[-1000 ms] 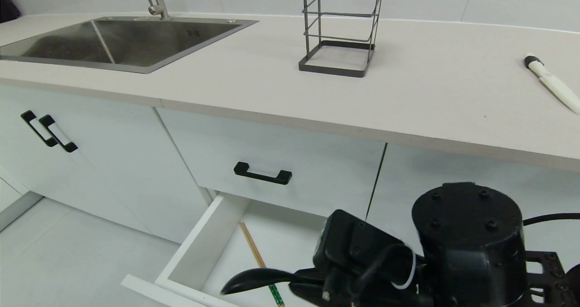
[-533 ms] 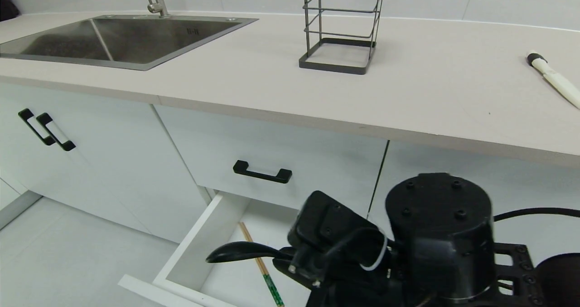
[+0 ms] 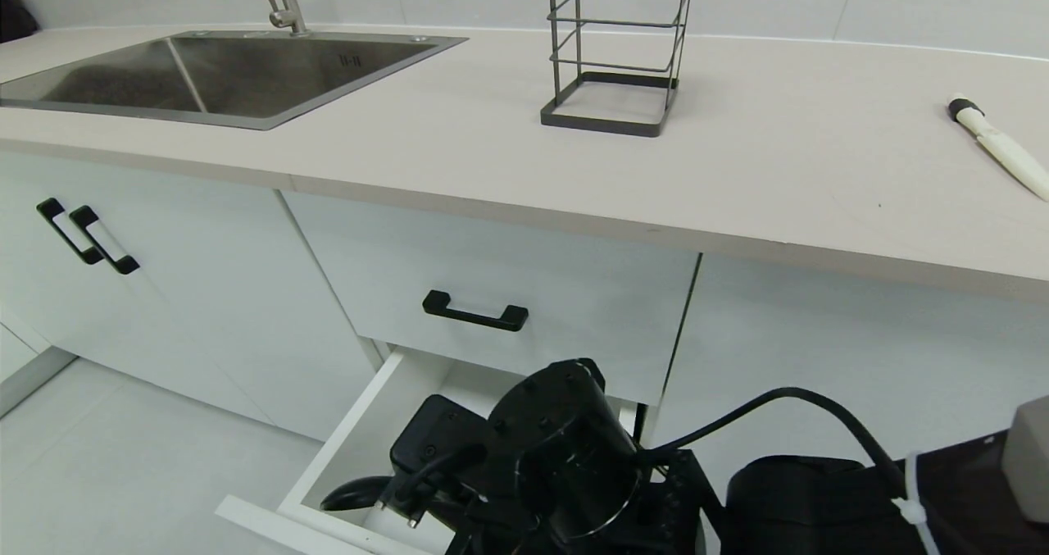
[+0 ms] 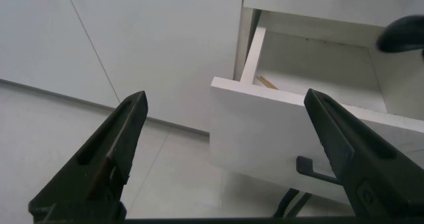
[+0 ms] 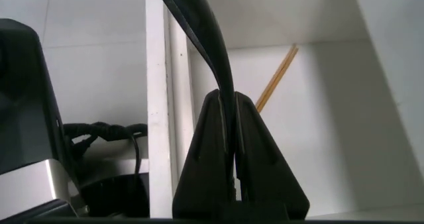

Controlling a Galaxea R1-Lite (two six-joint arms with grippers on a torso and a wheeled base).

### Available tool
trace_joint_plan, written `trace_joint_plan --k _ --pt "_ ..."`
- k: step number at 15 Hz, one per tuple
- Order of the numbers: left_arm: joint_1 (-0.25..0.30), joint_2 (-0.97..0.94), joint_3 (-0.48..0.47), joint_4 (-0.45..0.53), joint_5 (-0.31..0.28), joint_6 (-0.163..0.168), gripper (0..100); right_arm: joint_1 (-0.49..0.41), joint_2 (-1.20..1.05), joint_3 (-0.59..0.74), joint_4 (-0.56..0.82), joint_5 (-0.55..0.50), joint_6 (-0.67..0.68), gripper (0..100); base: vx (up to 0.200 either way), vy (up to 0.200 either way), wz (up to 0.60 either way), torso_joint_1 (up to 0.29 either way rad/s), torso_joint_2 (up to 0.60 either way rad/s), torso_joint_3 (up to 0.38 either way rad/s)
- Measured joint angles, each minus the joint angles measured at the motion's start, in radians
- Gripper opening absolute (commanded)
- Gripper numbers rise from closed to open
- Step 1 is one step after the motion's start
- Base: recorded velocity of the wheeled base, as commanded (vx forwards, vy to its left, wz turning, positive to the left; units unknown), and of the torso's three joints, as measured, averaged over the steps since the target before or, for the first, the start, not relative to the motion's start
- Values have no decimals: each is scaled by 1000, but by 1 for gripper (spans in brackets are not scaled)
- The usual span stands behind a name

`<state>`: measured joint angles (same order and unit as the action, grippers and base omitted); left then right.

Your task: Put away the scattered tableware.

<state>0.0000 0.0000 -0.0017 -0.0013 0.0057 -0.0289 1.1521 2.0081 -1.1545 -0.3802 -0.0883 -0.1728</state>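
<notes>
A black spoon is clamped by its handle in my right gripper, which is shut on it above the open lower drawer. In the head view the spoon's bowl pokes out left of the right wrist, just above the drawer's front rim. A pair of wooden chopsticks lies on the drawer floor. My left gripper hangs open with nothing in it, low in front of the drawer front; the chopsticks and the spoon show beyond it. A white knife lies on the counter at far right.
A black wire rack stands on the beige counter, with a steel sink at the left. The upper drawer with its black handle is closed. Cabinet doors flank the open drawer, above grey floor.
My right arm has carried the spoon left and down, lower over the open drawer. It now hides the chopsticks in the head view. The head view shifted slightly.
</notes>
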Motion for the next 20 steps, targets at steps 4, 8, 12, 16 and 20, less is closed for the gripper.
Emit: trace_joint_plan --k 4,8,12,16,20 --pt "0 0 0 0 0 0 100 -16 120 -137 7 -38 31 0 0 0 0 0 0 0" --pt "0 0 0 0 0 0 100 -81 225 -249 7 -81 36 0 0 0 0 0 0 0" --pt "0 0 0 0 0 0 100 -101 278 -268 6 -90 35 0 0 0 0 0 0 0" --pt "0 0 0 0 1 0 100 -104 295 -256 6 -90 37 0 0 0 0 0 0 0" --pt "0 0 0 0 0 0 100 -105 310 -254 8 -90 37 0 0 0 0 0 0 0"
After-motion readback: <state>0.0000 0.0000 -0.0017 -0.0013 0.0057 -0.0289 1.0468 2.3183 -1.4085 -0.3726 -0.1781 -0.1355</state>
